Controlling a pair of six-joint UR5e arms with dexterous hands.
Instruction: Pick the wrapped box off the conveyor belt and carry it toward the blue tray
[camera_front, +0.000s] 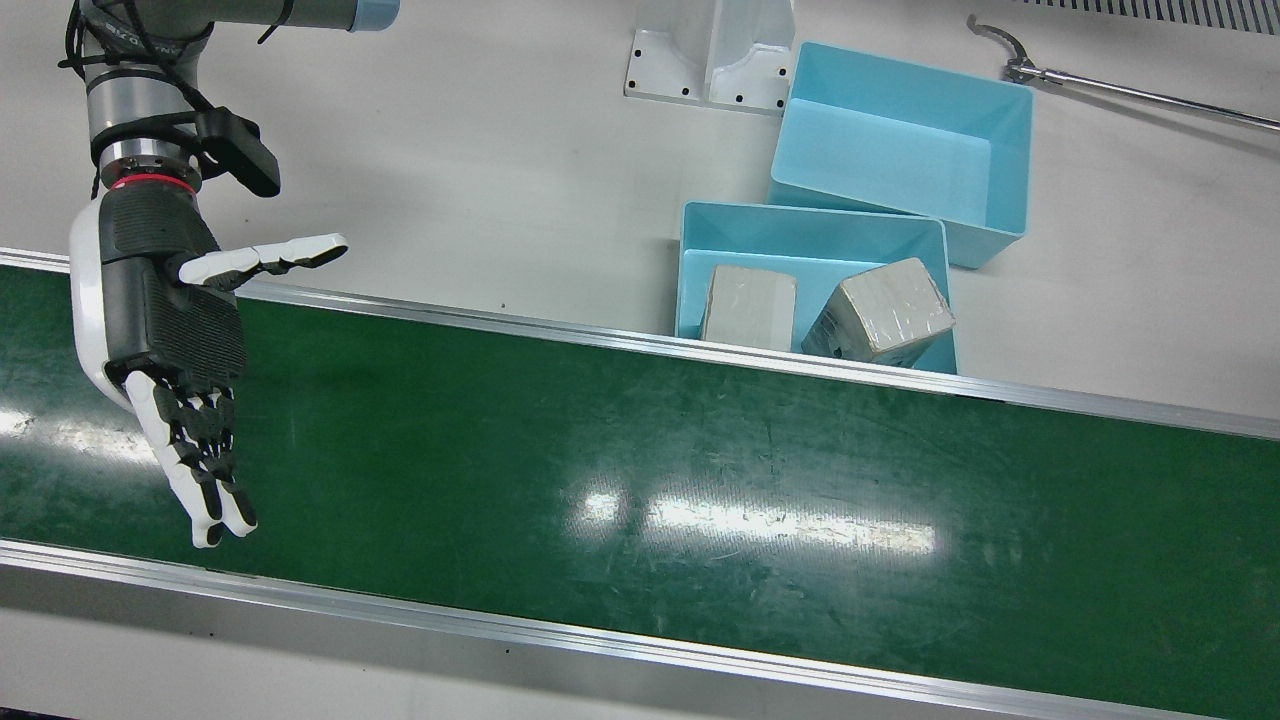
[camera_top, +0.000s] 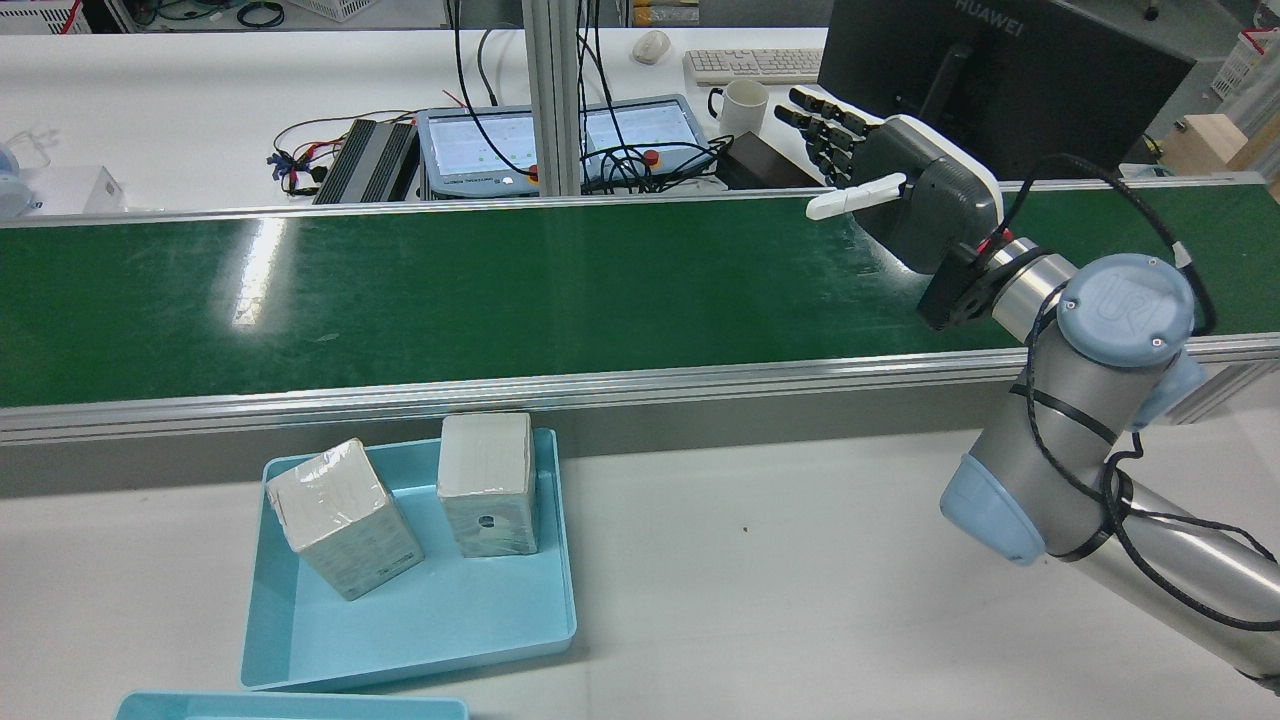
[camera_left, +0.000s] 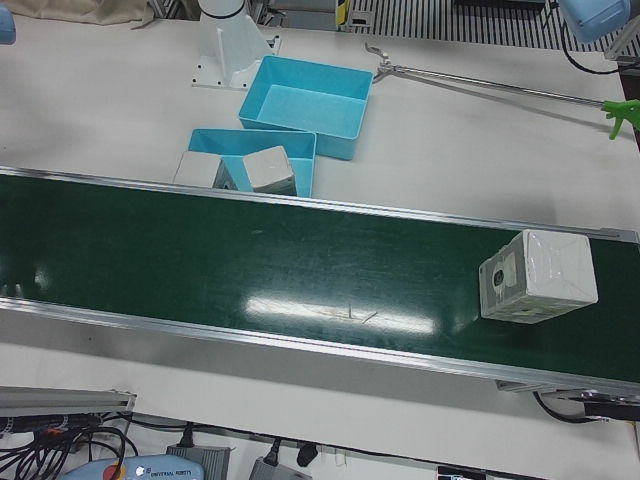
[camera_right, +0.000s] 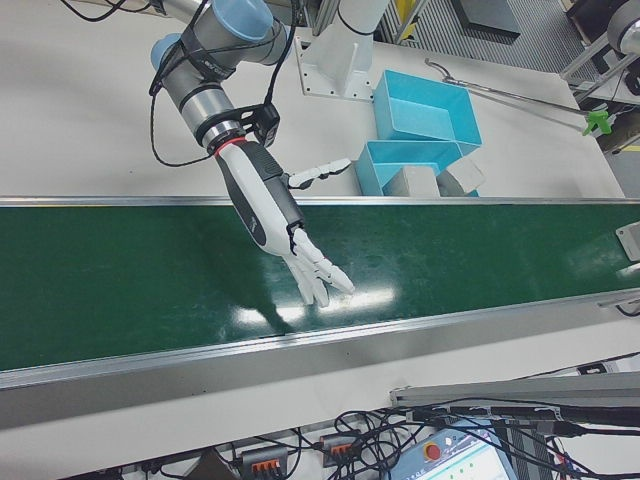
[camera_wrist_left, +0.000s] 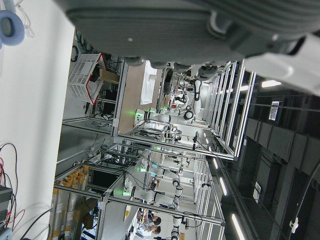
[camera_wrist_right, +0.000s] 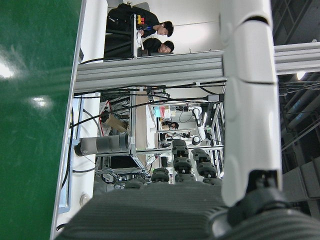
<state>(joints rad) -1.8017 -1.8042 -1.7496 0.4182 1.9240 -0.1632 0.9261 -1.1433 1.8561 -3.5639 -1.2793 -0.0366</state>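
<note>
right hand is hovering over the conveyor belt, fingers spread wide and straight, thumb out sideways, holding nothing. left hand is showing only as a sliver of palm in its own camera, so cannot tell its state. wrapped box is sitting on the belt at the far end from the right hand, well apart from it, nothing lying between them on the belt. blue tray is resting on the bench just beside the belt's robot-side rail, already carrying two wrapped boxes, one leaning. second, deeper blue bin is touching the tray's far side. long reach-grabber tool is lying on the bench beyond it
</note>
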